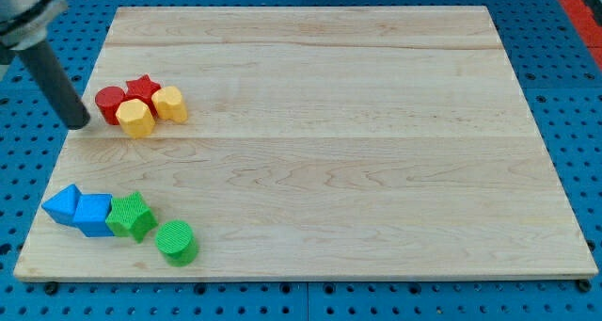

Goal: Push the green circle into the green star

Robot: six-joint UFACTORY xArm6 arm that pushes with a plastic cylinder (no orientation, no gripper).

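The green circle point(176, 242) sits near the view's bottom left, just right of and slightly below the green star point(131, 216), nearly touching it. My tip point(82, 125) is at the board's left edge, just left of the red circle point(110, 104), far above the green blocks.
A red star point(143, 88), a yellow hexagon point(136, 118) and a yellow block point(170, 104) cluster with the red circle at the upper left. Two blue blocks point(62, 204) point(94, 214) lie against the green star's left side. The wooden board point(376, 152) has blue pegboard around it.
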